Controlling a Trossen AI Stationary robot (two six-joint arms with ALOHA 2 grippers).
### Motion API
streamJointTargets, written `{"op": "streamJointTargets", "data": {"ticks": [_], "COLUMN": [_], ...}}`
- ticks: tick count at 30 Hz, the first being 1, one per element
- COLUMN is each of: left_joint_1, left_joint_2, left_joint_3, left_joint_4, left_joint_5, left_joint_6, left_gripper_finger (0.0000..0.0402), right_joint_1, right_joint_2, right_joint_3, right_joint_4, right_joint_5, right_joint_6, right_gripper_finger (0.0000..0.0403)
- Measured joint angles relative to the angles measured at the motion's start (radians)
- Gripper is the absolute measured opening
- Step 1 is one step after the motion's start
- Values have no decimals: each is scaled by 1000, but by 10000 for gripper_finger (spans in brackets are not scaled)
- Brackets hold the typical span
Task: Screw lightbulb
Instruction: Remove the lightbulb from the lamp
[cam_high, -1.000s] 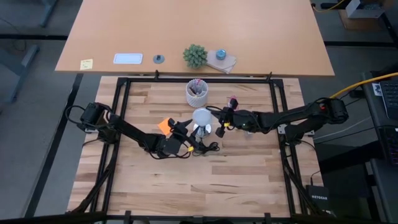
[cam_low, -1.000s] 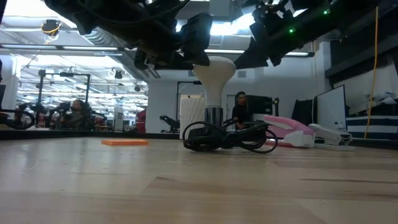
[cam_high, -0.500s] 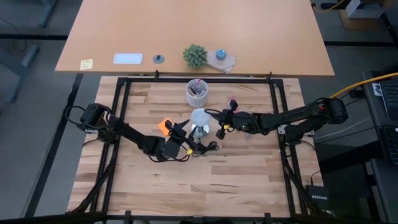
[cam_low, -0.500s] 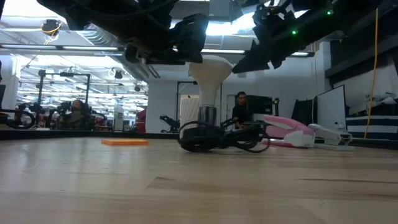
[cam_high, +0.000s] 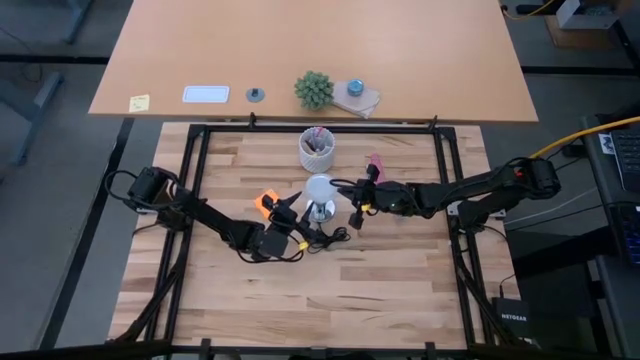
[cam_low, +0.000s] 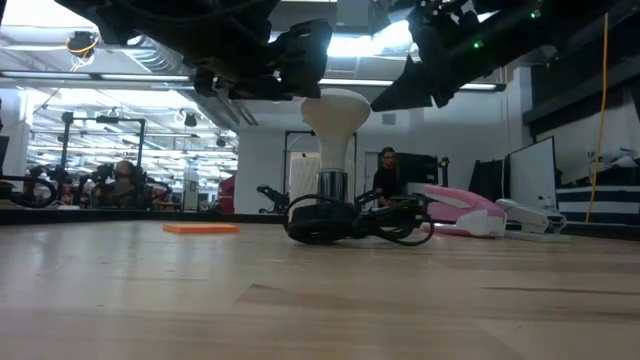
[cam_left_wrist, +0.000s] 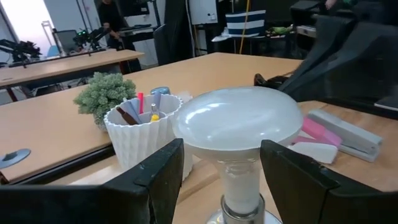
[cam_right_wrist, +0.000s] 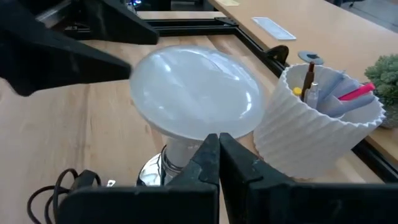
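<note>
The lightbulb (cam_high: 318, 187) is standing upright near the middle of the table (cam_high: 390, 285), narrow base down in a silvery fitting (cam_low: 331, 187) with a coiled black cord (cam_low: 385, 222). The left gripper (cam_left_wrist: 217, 180) is sitting spread, fingers just short of the bulb's wide head. The right gripper (cam_right_wrist: 217, 163) is waiting just right of the bulb, fingers pressed together. A white cup (cam_high: 317, 150) of pens is standing just beyond.

White ribbed cup (cam_high: 317, 151) w/ pens, back-centre of the wooden table (cam_high: 380, 270). Orange block (cam_high: 264, 203) flat on it, black cord (cam_low: 360, 222) coiled nearby. Pink stapler (cam_low: 462, 215) to one side. On the tan desk (cam_high: 430, 60) behind: small green plant (cam_high: 313, 90), yellow sticky note (cam_high: 139, 102), white card (cam_high: 205, 95).
</note>
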Motion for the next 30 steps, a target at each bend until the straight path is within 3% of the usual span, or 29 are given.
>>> {"op": "streamJointTargets", "data": {"ticks": [11,18,30], "left_joint_1": [-66,-58,2], "left_joint_2": [0,0,0], "left_joint_3": [0,0,0], "left_joint_4": [0,1,1], "left_joint_5": [-28,-138,-166], "left_joint_6": [1,22,22], "left_gripper_finger": [205,205,205], "right_joint_1": [-1,20,90], "right_joint_2": [-1,-1,-2], "right_joint_3": [0,0,1], "right_joint_4": [-2,-6,11], "right_joint_5": [1,-52,-47], "right_joint_6": [0,7,6], "right_gripper_finger": [3,3,3]}}
